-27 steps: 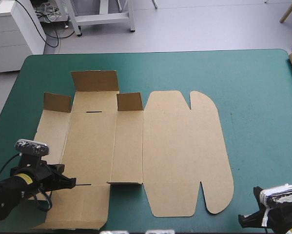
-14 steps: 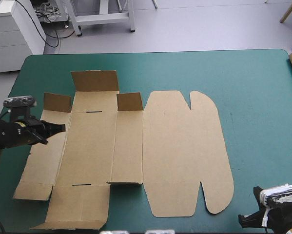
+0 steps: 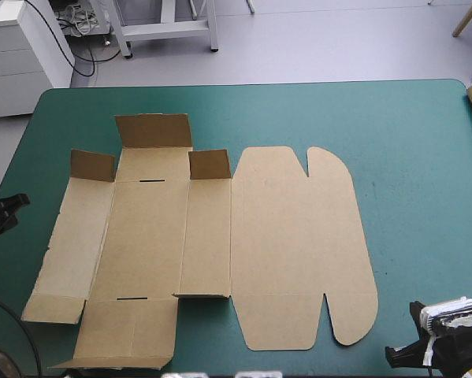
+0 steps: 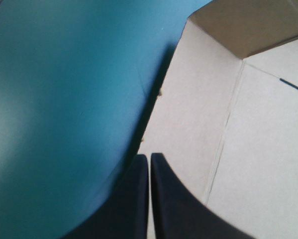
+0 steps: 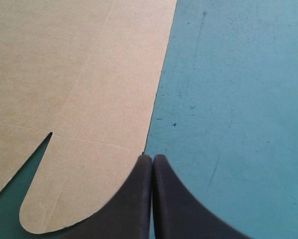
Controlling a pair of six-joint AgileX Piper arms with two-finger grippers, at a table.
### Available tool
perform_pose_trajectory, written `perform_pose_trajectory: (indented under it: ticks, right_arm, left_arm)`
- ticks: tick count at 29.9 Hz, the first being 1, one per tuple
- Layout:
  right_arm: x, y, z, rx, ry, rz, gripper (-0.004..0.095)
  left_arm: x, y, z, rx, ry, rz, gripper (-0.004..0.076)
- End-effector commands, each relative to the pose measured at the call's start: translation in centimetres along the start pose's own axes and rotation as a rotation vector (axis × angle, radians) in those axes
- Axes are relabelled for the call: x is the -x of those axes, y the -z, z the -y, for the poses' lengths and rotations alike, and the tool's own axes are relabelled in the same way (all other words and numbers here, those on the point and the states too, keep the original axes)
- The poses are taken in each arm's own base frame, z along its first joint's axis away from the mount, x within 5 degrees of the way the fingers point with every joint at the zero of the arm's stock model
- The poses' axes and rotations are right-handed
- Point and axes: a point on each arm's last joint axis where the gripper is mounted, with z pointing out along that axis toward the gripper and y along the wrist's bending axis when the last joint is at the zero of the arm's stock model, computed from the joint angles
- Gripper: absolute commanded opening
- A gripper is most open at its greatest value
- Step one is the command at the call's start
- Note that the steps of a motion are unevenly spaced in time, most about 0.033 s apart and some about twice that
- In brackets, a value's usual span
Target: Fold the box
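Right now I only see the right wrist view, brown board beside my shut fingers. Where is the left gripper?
Observer: The left gripper is at the left edge of the table, apart from the box.
Operator: Is it holding anything?
Observer: No, its fingers are shut with nothing between them.
Operator: Any flaps raised?
Observer: Three flaps at the box's far end tilt up.

Teal-green table [image 3: 409,157], grey floor [image 3: 338,39] beyond, white drawer cabinet [image 3: 23,55], white frame legs [image 3: 169,27]
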Motion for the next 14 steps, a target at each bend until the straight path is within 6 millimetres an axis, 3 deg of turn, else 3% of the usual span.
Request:
perform_pose_trajectory:
  ticks: [1,10,12,14]
  right_arm:
    - [1.2,0.3,0.1,-0.006,0.006,0.073,-0.0022]
    - [1.2,0.3,0.1,-0.006,0.006,0.073,-0.0022]
    - [1.2,0.3,0.1,-0.006,0.006,0.073,-0.0022]
    - [1.2,0.3,0.1,-0.006,0.006,0.073,-0.0021]
  left_arm:
    - [0.4,1.4,-0.6,-0.055,0.002,0.023,-0.0008]
    - [-0.4,1.4,-0.5,-0.102,-0.117,-0.057,-0.0003]
    - [-0.5,1.4,-0.5,-0.111,-0.138,-0.069,0.0026]
    - [-0.6,1.4,-0.4,-0.119,-0.162,-0.079,0.0108]
